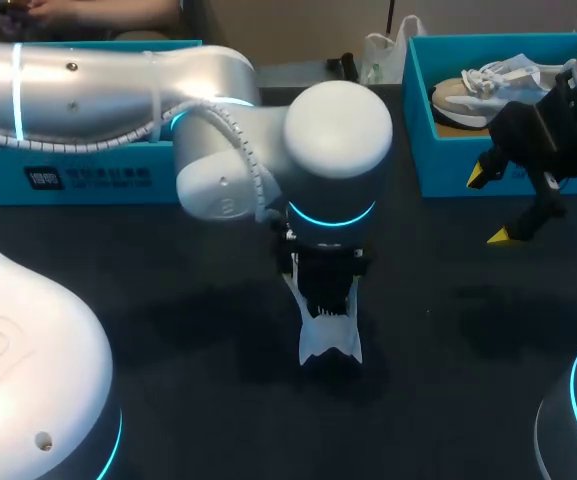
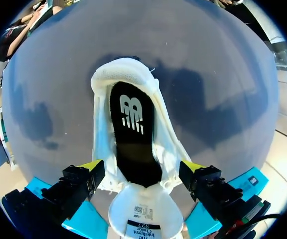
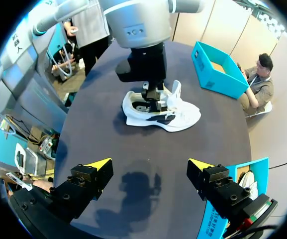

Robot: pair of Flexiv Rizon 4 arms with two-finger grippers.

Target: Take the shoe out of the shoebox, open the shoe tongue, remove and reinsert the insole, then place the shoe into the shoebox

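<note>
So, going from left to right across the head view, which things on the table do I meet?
First the teal cardboard box → white mesh shoe on the dark table → teal cardboard shoebox holding a second pale shoe.

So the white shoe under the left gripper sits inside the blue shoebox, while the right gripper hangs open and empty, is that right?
Not quite: the white shoe under the left gripper lies on the dark table, outside the shoebox, as the head view shows. The right gripper does hang open and empty.
</note>
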